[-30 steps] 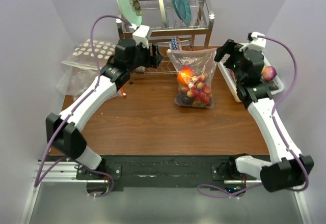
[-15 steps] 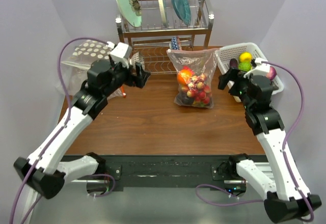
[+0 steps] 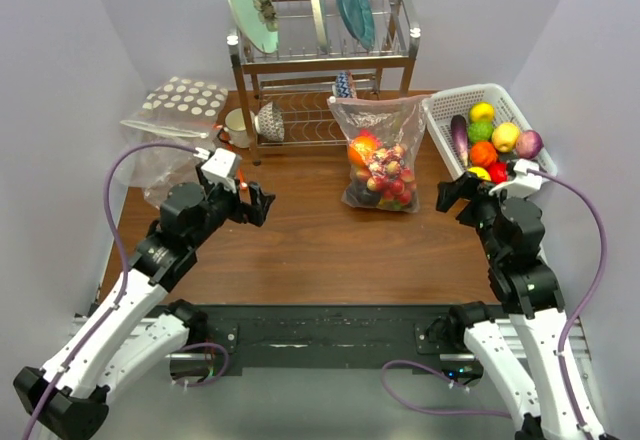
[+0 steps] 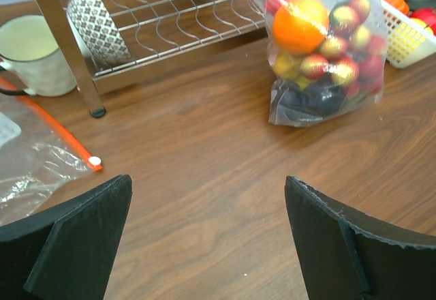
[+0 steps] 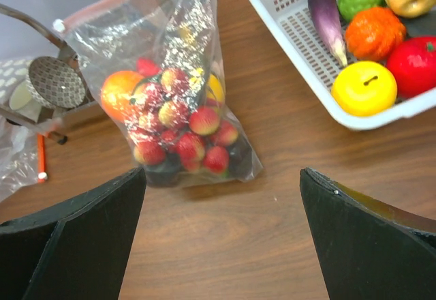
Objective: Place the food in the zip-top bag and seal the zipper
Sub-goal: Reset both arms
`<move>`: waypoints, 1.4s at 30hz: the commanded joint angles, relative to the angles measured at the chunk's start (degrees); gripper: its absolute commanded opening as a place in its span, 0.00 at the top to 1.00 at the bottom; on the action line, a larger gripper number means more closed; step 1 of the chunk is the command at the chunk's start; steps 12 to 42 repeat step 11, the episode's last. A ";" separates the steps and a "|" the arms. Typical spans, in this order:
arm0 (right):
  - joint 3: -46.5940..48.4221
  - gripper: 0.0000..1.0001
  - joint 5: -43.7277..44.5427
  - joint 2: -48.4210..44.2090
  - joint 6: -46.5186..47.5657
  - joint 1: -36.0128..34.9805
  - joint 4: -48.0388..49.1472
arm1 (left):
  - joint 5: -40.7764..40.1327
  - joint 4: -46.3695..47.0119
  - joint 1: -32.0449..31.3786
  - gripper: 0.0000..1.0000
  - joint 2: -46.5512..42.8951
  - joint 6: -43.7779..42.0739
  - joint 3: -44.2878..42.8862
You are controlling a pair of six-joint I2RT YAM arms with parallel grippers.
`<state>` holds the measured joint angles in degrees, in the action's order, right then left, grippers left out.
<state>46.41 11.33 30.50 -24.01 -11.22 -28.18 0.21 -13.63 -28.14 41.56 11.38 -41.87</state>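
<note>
The zip-top bag [image 3: 381, 155] stands upright at the table's back middle. It holds an orange [image 3: 362, 147], red berries [image 3: 388, 173] and dark purple pieces. Its zipper [image 3: 376, 103] runs across the top edge; I cannot tell if it is pressed shut. The bag also shows in the left wrist view [image 4: 320, 48] and the right wrist view [image 5: 177, 102]. My left gripper [image 3: 262, 203] [image 4: 208, 184] is open and empty over bare wood, left of the bag. My right gripper [image 3: 455, 195] [image 5: 223, 174] is open and empty, to the bag's near right.
A white basket [image 3: 438, 112] [image 5: 272, 13] at the back right holds a lemon, an eggplant and other toy fruit. A dish rack [image 3: 320, 60] with plates stands behind the bag. A mug [image 4: 34, 54], a polka-dot bag [image 3: 185, 95] and another clear bag [image 4: 30, 170] lie at the left.
Both arms have drawn back from the rack and basket toward the near edge and lowered. The bag and its food have not moved.
</note>
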 commanded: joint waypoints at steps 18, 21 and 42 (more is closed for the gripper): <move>-2.29 0.01 1.76 -1.15 -0.34 -0.11 -0.99 | 2.78 5.01 0.28 0.03 -2.71 0.40 1.35; -2.29 0.01 1.76 -1.15 -0.34 -0.11 -0.99 | 2.78 5.01 0.28 0.03 -2.71 0.40 1.35; -2.29 0.01 1.76 -1.15 -0.34 -0.11 -0.99 | 2.78 5.01 0.28 0.03 -2.71 0.40 1.35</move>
